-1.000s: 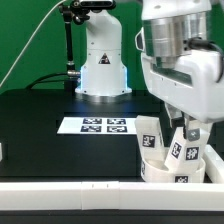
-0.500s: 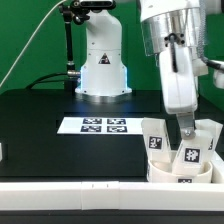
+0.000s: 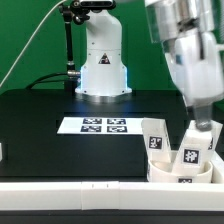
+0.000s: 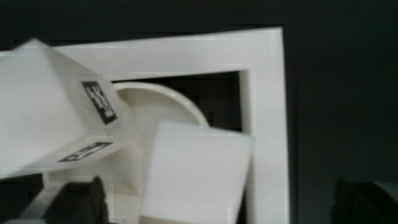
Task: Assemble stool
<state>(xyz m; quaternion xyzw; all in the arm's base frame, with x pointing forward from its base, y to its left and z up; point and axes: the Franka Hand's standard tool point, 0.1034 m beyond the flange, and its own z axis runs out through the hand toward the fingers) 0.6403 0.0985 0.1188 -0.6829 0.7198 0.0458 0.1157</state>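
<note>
The round white seat lies at the front right of the table, against the white border rail. Three white tagged legs stand up on it: one on the exterior view's left, one in the middle, one on the right. My gripper hangs over the middle leg. In the wrist view the gripper is open; its dark fingers stand wide apart with a plain white leg between them. A tagged leg and the seat's curved edge lie beyond.
The marker board lies mid-table. The white border rail runs along the front edge and turns the corner beside the seat. The arm's white base stands at the back, with a black post to its left.
The arm has moved slightly toward the exterior view's right and up, still over the middle leg. The seat and legs have not moved.
</note>
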